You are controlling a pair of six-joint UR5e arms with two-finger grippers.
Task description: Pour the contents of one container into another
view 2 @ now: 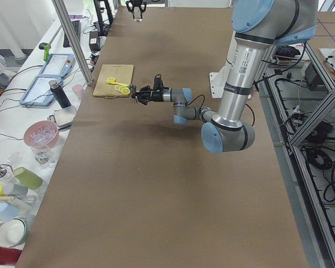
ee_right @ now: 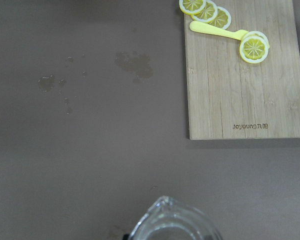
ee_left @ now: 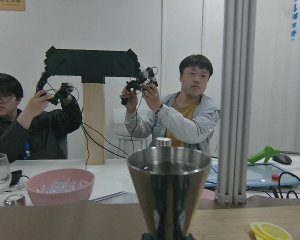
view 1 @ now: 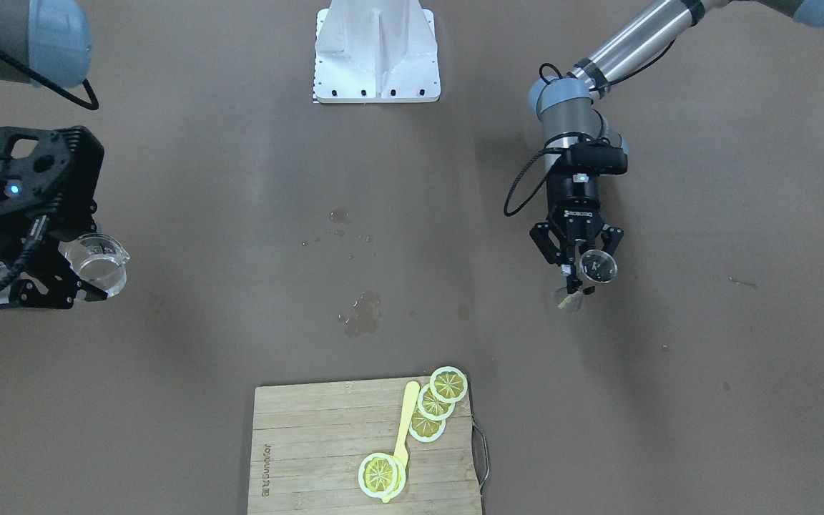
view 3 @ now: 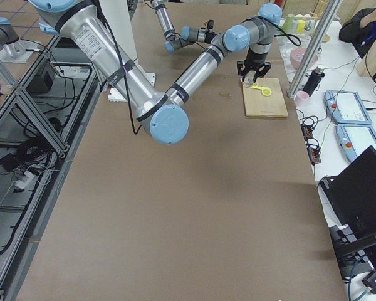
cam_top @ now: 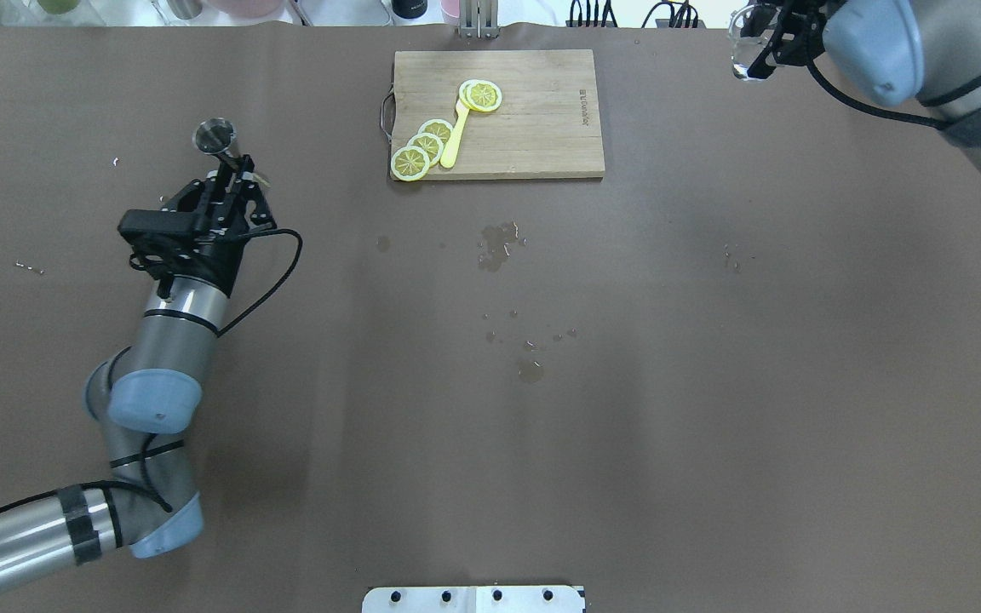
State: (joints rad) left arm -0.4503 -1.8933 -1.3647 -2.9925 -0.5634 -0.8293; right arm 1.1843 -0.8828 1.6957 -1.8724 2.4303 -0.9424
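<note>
Glass (view 1: 104, 265) gripped by right gripper (view 1: 86, 277), raised far right, level, we judge, to keep contents in. Left gripper (view 1: 578, 280) clamps jigger (view 1: 599, 266) upright, far left, mouth up to receive. Well apart.

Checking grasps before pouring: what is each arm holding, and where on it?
Left end effector grips the jigger low, below its upper cone. Right end effector grips the glass by its sides.

Before me lies a wooden cutting board (cam_top: 542, 128) bearing lemon slices (cam_top: 410, 163) and a yellow spoon (cam_top: 454, 136), wet spots (cam_top: 497, 241) nearby.
</note>
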